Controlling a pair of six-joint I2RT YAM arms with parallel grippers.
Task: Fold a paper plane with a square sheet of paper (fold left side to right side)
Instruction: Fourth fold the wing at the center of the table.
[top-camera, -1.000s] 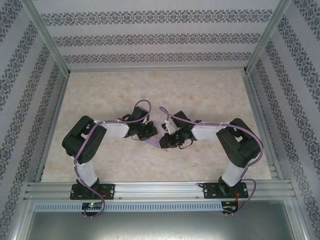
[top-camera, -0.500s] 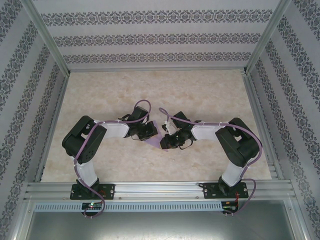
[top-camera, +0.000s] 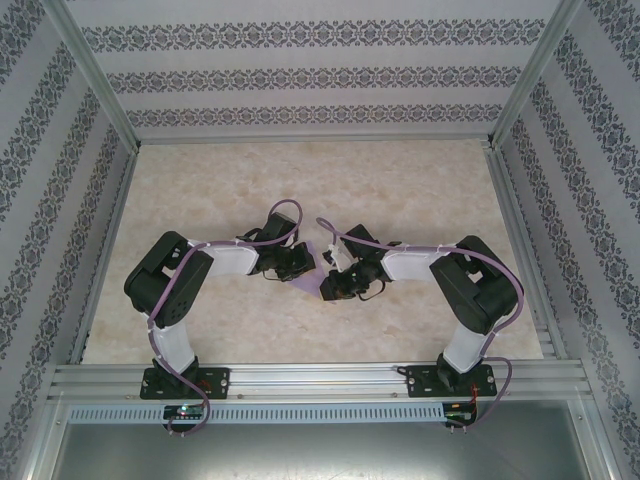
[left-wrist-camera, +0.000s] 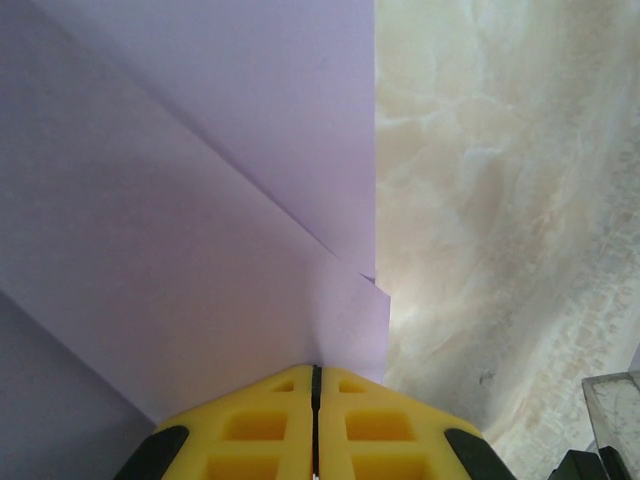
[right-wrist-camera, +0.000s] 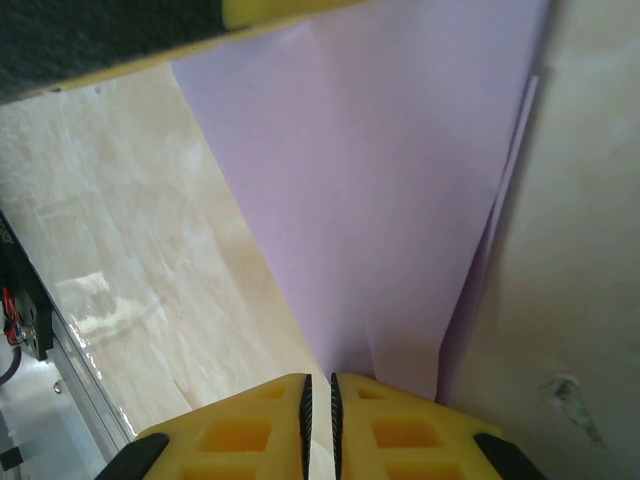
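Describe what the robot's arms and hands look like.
The left arm and right arm have black joints, white links and a purple cable along each. The left hand and right hand have yellow fingers with rectangular cut-outs and black trim.

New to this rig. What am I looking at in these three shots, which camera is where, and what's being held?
These are two small robot arms bolted to the near edge of a marble-patterned table: the left arm and the right arm. Each ends in a two-finger gripper. The wide picture comes from a fixed camera above and behind the arms. The two close-ups come from cameras on the wrists, looking out along the yellow fingers. Between the arms is a partly folded sheet of lilac paper, with diagonal folds visible. The left gripper is shut on a corner of it. The right gripper, its fingers nearly together, is at the paper's narrow end.
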